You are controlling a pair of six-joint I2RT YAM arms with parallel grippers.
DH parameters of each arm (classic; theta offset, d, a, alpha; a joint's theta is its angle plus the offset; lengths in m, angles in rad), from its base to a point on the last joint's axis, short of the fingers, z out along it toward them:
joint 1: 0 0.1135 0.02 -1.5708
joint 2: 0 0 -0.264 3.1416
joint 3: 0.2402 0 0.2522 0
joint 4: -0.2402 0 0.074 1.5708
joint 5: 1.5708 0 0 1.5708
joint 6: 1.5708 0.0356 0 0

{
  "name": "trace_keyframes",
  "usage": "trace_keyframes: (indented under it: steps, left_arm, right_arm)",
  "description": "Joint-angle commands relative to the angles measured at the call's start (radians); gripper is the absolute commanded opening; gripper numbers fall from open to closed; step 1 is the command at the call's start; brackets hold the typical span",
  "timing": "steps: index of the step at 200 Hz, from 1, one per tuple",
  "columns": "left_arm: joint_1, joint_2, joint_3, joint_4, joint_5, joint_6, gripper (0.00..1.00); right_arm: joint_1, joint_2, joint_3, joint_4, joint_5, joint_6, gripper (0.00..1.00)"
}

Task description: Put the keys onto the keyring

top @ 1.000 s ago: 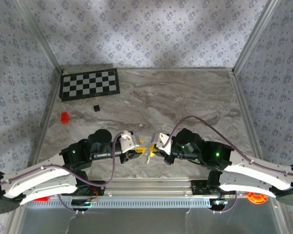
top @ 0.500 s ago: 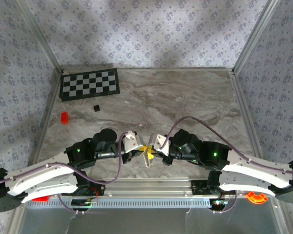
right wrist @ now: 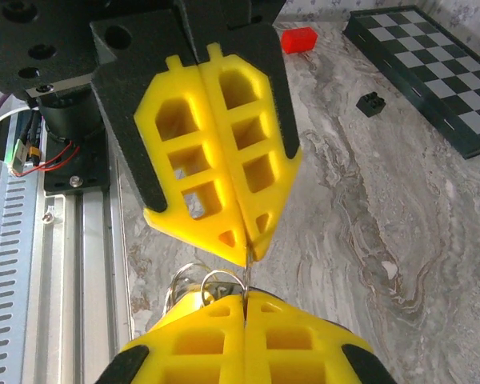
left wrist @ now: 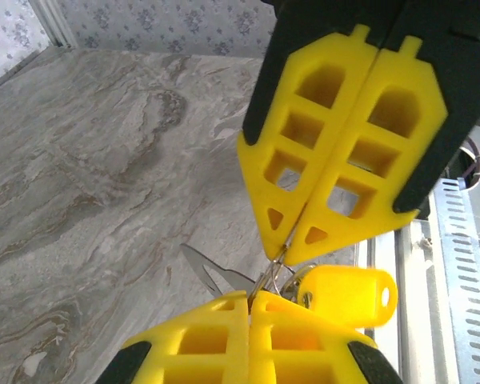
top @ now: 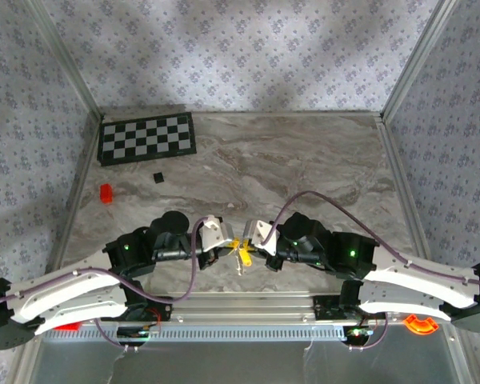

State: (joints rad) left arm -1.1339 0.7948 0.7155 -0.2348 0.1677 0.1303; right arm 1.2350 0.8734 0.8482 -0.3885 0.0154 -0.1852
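I am watching both hands meeting tip to tip over the near edge of the counter (left wrist: 104, 160), with the keyring (right wrist: 220, 274) sitting between them. My left hand (left wrist: 250, 304) is pressed together on the thin wire. As far as I can judge, my right hand (right wrist: 244, 300) is clamped together on it from the opposite side. The yellow-headed key (left wrist: 348, 294) and a plain silver key (left wrist: 212, 276) are hanging just below the keyring. I cannot tell whether either one is fully threaded on.

What is worrying me is that both hands are pinching a springy wire at their very tips. Any twist or pull apart could be popping it free. The bundle would then be dropping toward the slotted rail (right wrist: 32, 264) just on my side of the keyring, where picking it up again looks awkward. Squeezing the coil flat could also be stopping a key from sliding round.

Nothing is crowding the work. The red block (right wrist: 298, 38), black cube (right wrist: 371, 102) and checkerboard (right wrist: 440, 80) are lying well beyond the keyring, toward the left arm's side. The orange ring-shaped piece (top: 420, 324) is lying nearer me than the keyring, toward the right arm's side.
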Motion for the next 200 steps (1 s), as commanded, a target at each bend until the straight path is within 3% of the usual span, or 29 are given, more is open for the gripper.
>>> trace_keyframes:
  steps: [1, 47, 130, 200]
  left_arm:
    - [-0.001, -0.022, -0.004, 0.081, 0.072, -0.014, 0.0]
    - [0.0, -0.038, -0.035, 0.141, 0.092, -0.042, 0.0]
    - [0.0, -0.076, -0.128, 0.386, 0.151, -0.128, 0.0]
    - [-0.001, -0.104, -0.176, 0.49, 0.171, -0.151, 0.0]
  right_arm:
    - [0.007, -0.012, 0.022, 0.0, 0.019, -0.013, 0.0]
    - [0.007, -0.026, 0.014, 0.018, 0.013, 0.0, 0.0]
    - [-0.014, -0.121, -0.035, 0.063, -0.061, 0.031, 0.24]
    - [-0.029, -0.152, -0.05, 0.082, -0.097, 0.053, 0.26]
